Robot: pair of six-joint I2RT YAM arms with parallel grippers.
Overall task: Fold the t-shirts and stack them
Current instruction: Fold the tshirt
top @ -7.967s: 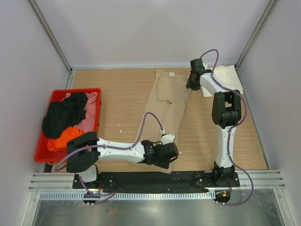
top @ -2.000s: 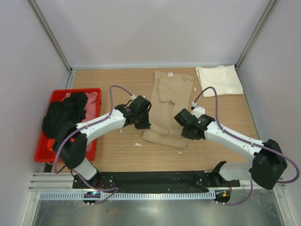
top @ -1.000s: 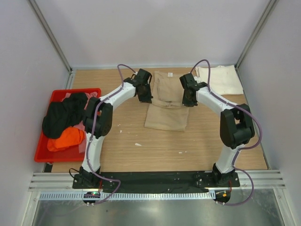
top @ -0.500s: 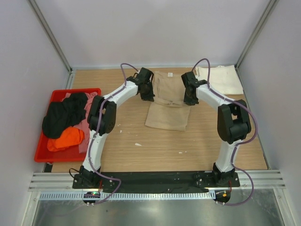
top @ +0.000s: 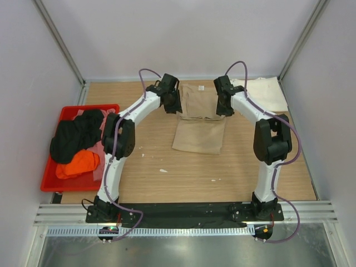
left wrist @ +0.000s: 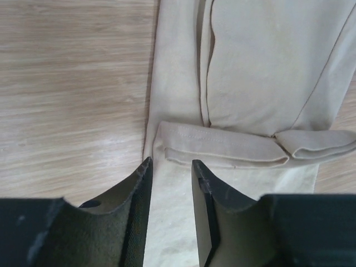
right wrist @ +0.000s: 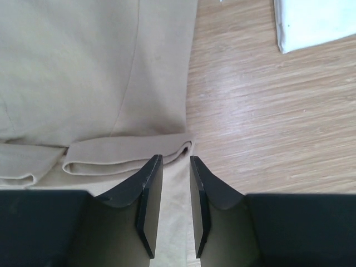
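The tan t-shirt (top: 199, 119) lies mid-table, doubled over, its turned hem (left wrist: 222, 149) resting across the middle of the shirt; I read this as the release at the end of that fold. The left gripper (top: 171, 104) sits at the shirt's far left edge and the right gripper (top: 223, 107) at its far right edge; both have their jaws narrowly parted over the cloth, with nothing pinched. Right of the shirt lies the cream t-shirt (top: 261, 93); well left of it sits the red bin (top: 89, 107) with the black (top: 75, 136), orange (top: 78, 165) and pink (top: 108, 130) shirts. Next, I'd lower both arms to the hem again, then grip and straighten it, leaving the shirt where it is.
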